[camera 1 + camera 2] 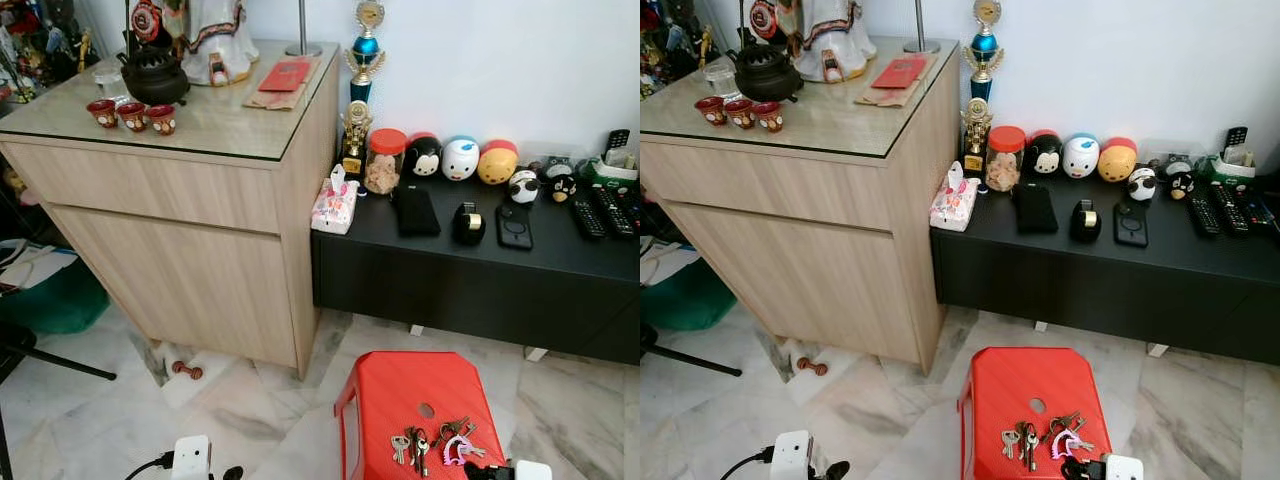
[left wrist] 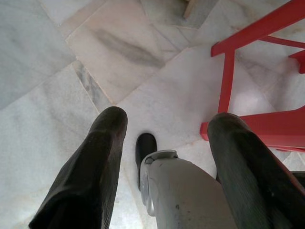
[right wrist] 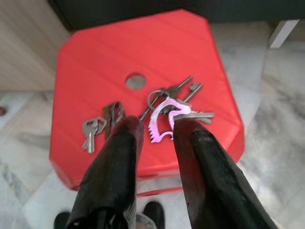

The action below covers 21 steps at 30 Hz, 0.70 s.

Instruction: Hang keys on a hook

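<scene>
A red plastic stool (image 1: pixel 400 385) stands on the marble floor in front of me. Two key bunches lie on its seat: one on a pink keychain (image 3: pixel 161 125), with its keys (image 1: pixel 458 438) fanned out, and a silver bunch (image 3: pixel 97 128) to its left. My right gripper (image 3: pixel 157 125) is open just above the seat, a fingertip on each side of the pink keychain; it also shows at the stool's near edge (image 1: pixel 487 470). My left gripper (image 2: pixel 164 119) hangs open over the floor beside a stool leg (image 2: pixel 227 81).
A tall wooden cabinet (image 1: pixel 200 220) with a glass top stands at the left. A low black bench (image 1: pixel 480 275) along the wall carries toys, remotes and a tissue pack (image 1: pixel 334 205). A small dumbbell (image 1: pixel 187 371) and a black stand leg (image 1: pixel 60 365) lie on the floor.
</scene>
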### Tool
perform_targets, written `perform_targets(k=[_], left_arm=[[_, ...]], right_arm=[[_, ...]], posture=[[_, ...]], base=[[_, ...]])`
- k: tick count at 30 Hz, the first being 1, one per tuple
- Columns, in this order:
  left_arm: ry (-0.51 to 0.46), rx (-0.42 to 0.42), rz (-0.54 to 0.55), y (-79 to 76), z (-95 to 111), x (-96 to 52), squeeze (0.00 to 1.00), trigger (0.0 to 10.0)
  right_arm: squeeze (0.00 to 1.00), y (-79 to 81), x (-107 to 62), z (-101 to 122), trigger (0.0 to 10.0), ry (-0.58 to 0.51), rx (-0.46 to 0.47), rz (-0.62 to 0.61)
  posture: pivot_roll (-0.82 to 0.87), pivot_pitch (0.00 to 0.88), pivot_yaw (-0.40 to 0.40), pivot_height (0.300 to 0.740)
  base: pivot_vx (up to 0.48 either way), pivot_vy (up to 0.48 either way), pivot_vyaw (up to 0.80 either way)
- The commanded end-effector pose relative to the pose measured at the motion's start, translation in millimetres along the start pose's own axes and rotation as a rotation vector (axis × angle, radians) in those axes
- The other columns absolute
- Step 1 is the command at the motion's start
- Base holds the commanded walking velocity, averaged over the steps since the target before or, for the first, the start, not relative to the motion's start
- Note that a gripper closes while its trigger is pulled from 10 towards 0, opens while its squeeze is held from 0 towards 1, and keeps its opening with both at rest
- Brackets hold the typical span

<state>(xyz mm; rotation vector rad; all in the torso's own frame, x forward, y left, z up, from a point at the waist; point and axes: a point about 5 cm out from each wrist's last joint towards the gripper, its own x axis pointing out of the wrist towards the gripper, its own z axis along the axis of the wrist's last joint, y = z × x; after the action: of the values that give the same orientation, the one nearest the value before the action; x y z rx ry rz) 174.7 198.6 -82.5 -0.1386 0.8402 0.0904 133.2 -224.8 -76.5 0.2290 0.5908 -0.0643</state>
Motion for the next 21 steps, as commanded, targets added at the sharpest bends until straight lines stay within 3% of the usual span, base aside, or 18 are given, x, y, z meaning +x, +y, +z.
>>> perform_targets(k=[1,10,11,12,13,21], left_arm=[[0.017,-0.012,0.008,1.3,-5.5,-1.6,0.00,10.0],[0.012,-0.015,0.006,1.6,-5.3,-1.7,0.00,10.0],[0.011,-0.020,0.003,1.3,-5.4,-1.7,0.00,10.0],[0.012,-0.022,0.002,1.1,-5.6,-1.8,0.00,10.0],[0.012,-0.024,0.001,0.9,-5.8,-1.8,0.00,10.0],[0.020,-0.023,-0.003,-0.6,-8.0,-2.1,0.00,10.0]], right_arm=[[0.00,-2.0,-1.5,1.8,10.0,-0.017,-0.036,-0.002],[0.00,-0.5,-2.1,7.1,10.0,-0.074,-0.060,0.020],[0.00,54.3,55.9,89.5,10.0,-0.296,-0.133,0.071],[0.00,75.5,69.1,121.1,10.0,-0.376,-0.162,0.083],[0.00,87.1,74.9,139.2,10.0,-0.421,-0.182,0.088],[0.00,91.2,78.2,139.9,10.0,-0.397,-0.120,0.097]], posture=[[0.09,0.053,-0.011,0.740],[0.09,0.054,-0.011,0.740],[0.08,0.053,-0.012,0.740],[0.08,0.053,-0.012,0.740],[0.08,0.053,-0.012,0.740],[0.08,0.054,-0.013,0.740]], base=[[0.000,0.000,0.00],[0.000,0.000,0.00],[0.000,0.000,0.00],[0.000,0.000,0.00],[0.000,0.000,0.00],[0.000,0.000,0.00]])
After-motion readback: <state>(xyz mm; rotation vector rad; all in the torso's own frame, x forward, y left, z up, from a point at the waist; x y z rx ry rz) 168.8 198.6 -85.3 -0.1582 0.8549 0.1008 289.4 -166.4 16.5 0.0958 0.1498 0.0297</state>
